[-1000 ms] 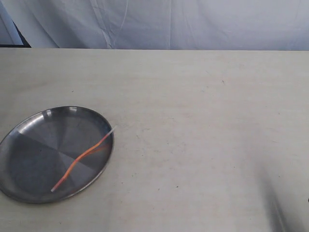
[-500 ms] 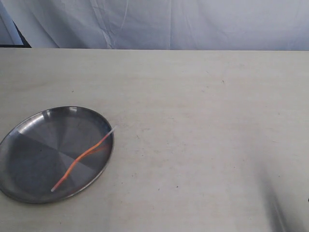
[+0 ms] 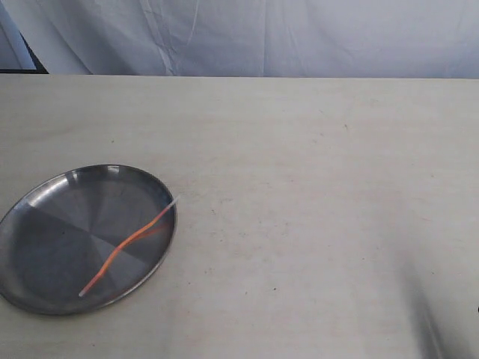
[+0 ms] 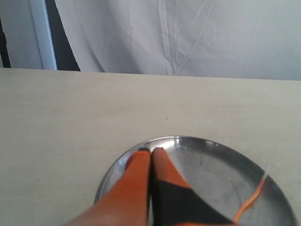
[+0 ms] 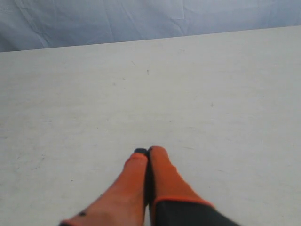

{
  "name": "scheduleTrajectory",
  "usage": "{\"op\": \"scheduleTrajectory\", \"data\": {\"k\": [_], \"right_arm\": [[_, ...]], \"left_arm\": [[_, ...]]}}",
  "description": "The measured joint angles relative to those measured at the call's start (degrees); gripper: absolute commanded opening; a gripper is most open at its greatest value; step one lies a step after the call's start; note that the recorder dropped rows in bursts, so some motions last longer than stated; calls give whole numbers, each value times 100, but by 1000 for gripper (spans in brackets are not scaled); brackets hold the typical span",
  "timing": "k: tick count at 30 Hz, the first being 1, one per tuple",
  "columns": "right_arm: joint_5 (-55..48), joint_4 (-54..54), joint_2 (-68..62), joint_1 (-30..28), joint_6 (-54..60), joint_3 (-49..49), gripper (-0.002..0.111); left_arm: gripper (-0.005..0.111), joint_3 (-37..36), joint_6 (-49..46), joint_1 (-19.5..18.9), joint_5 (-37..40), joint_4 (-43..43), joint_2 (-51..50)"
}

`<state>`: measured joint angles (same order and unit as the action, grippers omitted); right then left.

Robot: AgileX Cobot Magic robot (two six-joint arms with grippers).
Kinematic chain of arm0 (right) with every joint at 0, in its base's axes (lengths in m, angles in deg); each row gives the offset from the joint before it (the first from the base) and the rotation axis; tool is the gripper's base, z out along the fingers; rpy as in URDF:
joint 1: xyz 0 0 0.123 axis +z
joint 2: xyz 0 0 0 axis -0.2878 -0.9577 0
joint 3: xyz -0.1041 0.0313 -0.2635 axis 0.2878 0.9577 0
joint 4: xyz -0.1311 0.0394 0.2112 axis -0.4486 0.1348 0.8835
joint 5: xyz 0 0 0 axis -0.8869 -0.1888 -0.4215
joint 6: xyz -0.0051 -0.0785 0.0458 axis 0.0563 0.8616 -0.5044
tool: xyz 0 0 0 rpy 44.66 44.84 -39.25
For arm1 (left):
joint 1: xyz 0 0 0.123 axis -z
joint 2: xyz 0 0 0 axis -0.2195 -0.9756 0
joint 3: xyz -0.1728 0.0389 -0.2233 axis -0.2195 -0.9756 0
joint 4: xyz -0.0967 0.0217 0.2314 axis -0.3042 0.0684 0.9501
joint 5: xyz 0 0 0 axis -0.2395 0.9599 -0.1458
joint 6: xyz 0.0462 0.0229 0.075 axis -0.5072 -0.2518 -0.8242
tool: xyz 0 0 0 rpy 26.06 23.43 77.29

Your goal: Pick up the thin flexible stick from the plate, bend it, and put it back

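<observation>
The silver plate (image 3: 52, 247) lies at the near left of the table. The thin red-orange stick (image 3: 131, 241) lies wavy across its right half, one whitish tip poking over the rim. In the left wrist view my left gripper (image 4: 150, 150) is shut with nothing in it, its orange fingers above the plate (image 4: 216, 165), and a short piece of the stick (image 4: 249, 205) shows apart from them. My right gripper (image 5: 147, 151) is shut and empty over bare table. Neither gripper shows in the exterior view.
A pale cloth backdrop (image 3: 262, 37) hangs behind the table's far edge. A dark shadow (image 3: 430, 321) lies on the table at the near right corner.
</observation>
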<state>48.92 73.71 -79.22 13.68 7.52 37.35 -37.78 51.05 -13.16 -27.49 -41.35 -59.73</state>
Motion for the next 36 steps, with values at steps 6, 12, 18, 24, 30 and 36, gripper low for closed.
{"op": "scheduleTrajectory", "data": {"k": [6,12,18,24,30,36], "right_arm": [[0,0,0,0,0,0,1],[0,0,0,0,0,0,1],[0,0,0,0,0,12,1],[0,0,0,0,0,12,1],[0,0,0,0,0,12,1],[0,0,0,0,0,12,1]], "left_arm": [[0,-398,0,0,-117,30,4],[0,-581,10,0,-420,173,4],[0,-581,10,0,-802,238,4],[0,-581,10,0,-825,272,8],[0,-581,10,0,-825,272,8],[0,-581,10,0,-825,283,8]]}}
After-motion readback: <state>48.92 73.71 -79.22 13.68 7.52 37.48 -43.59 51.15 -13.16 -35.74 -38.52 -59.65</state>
